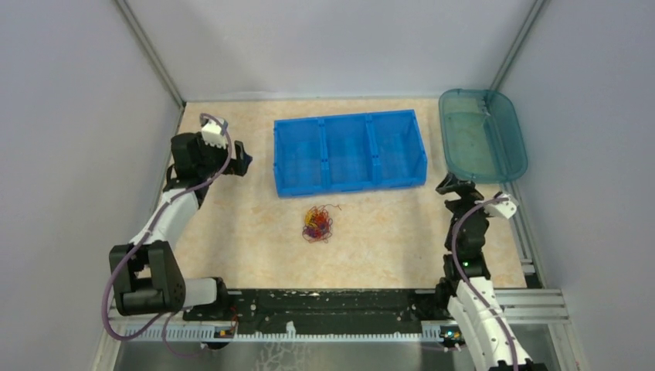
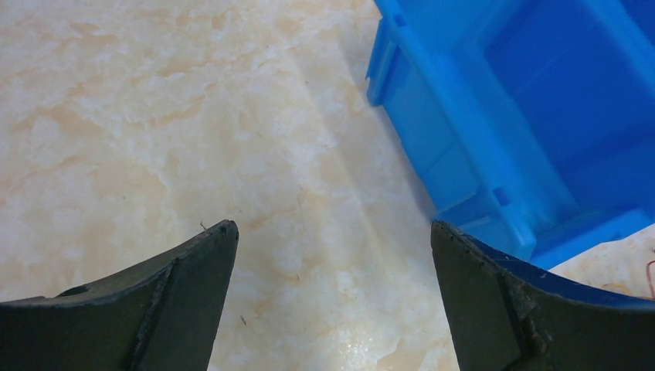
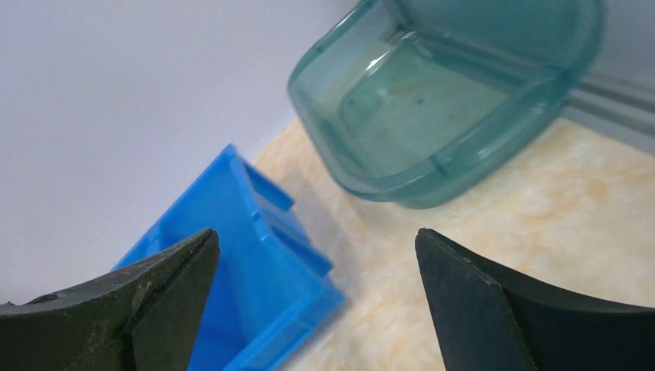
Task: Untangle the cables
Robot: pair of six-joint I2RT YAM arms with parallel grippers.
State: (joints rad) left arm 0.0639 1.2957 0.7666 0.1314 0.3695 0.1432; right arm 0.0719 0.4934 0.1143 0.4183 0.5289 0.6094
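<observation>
The cables lie as one small tangle of orange, red and dark loops on the marbled table, just in front of the blue bin. A thin strand of them shows at the right edge of the left wrist view. My left gripper hovers at the table's left side, well away from the tangle; its jaws stand wide open over bare tabletop. My right gripper is at the right, beside the bin's end, also open with nothing between its fingers.
A blue bin with three compartments stands behind the tangle. A translucent teal tub sits at the back right. Grey walls close in the table on the left, back and right.
</observation>
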